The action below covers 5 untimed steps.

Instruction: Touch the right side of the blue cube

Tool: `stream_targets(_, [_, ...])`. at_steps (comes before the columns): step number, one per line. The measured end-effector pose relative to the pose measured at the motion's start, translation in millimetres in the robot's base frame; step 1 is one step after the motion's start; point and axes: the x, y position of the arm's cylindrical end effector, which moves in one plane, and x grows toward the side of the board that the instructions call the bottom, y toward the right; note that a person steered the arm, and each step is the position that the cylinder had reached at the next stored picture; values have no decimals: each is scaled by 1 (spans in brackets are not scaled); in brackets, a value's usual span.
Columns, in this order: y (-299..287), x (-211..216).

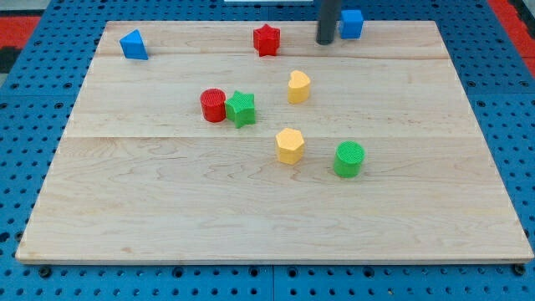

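While my tip (325,42) sits bare, touching blue cube (352,23) left side, holding nthg.

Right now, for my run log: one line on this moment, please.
tip at view's top, touching left side of blue cube | right side untouched | red star further left | task not done

A pale wooden board (276,217) rests on a blue perforated surface (25,150), red panels (17,21) bordering the view's top corners.
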Motion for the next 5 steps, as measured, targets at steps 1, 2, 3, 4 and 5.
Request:
stream_targets(1, [-2,-15])
stream_targets(2, [21,-15])
stream_targets(3, [26,27])
stream_targets(4, [57,86])
stream_targets(5, [132,78])
